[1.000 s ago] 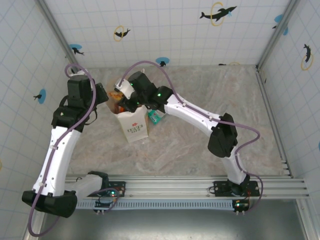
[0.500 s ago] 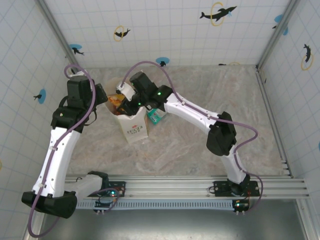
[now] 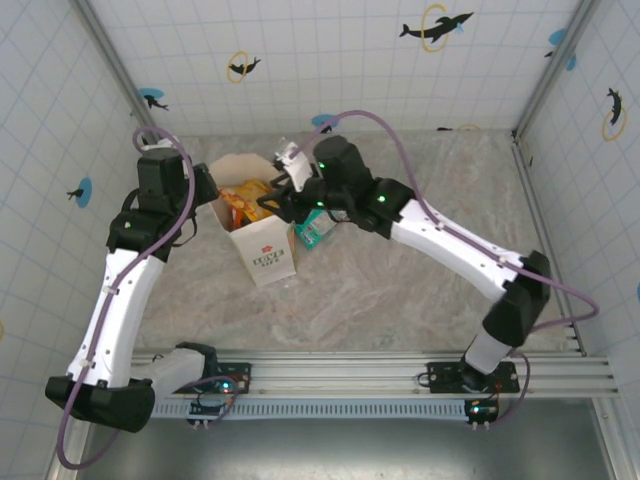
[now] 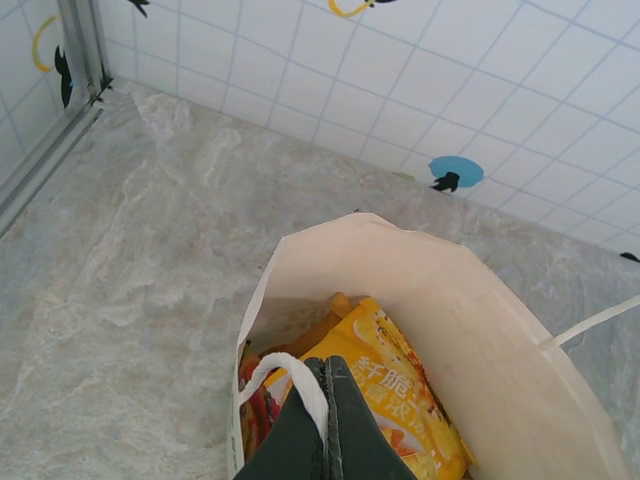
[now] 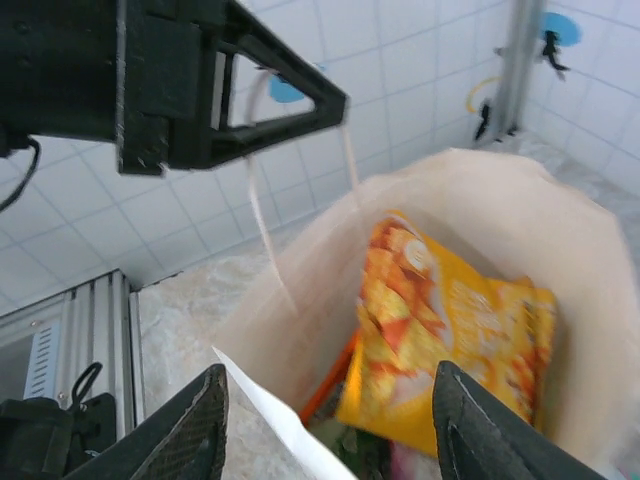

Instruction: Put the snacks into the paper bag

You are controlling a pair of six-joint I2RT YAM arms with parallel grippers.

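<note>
Paper bag, matte white, holds glossy orange-yellow packets; left gripper pinches its cord handle; right gripper gapes empty.

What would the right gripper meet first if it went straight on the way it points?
Probably the orange-yellow snack packet lying inside the paper bag; the right gripper points into its open mouth.

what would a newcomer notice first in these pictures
The white paper bag standing open on the table, left of its middle, draws the eye, an orange-yellow packet bright inside it. The left gripper is shut on the bag's cord handle, while the right gripper hangs open above the mouth. A teal packet lies beside the bag.
</note>
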